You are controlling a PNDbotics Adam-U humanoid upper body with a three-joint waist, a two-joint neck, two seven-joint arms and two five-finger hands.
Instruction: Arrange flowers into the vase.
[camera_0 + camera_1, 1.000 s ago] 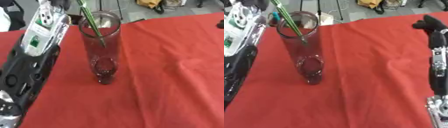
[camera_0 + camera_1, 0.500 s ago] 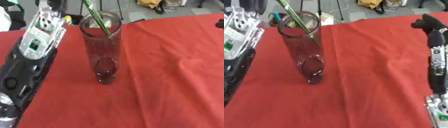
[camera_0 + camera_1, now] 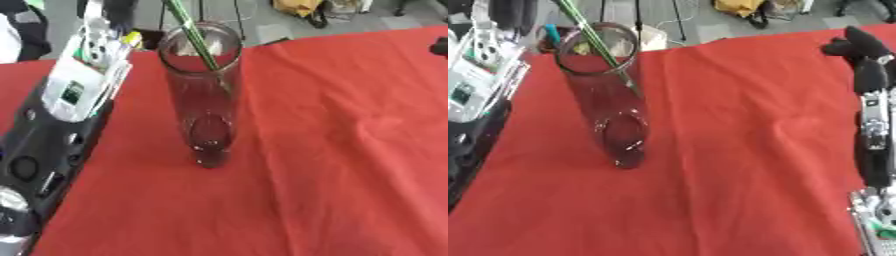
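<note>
A tall clear glass vase (image 3: 206, 110) stands upright on the red tablecloth (image 3: 341, 150). A thin green stem (image 3: 194, 35) slants down from the picture's top edge into the vase's mouth; its top is cut off. My left arm (image 3: 79, 85), black with a white forearm, runs up the left side beside the vase. Only a dark part of my left hand (image 3: 507, 11) shows at the top edge. My right hand (image 3: 857, 44) rests on the cloth at the far right, away from the vase, fingers relaxed and holding nothing.
The cloth's far edge (image 3: 350, 37) lies just behind the vase, with floor, cables and a yellow object (image 3: 297, 7) beyond. My right forearm (image 3: 875, 145) lies along the right edge. Bare red cloth stretches between the vase and the right arm.
The left forearm has shifted slightly down the picture, and the stem has gone a little deeper into the vase. The vase and the right hand have not moved.
</note>
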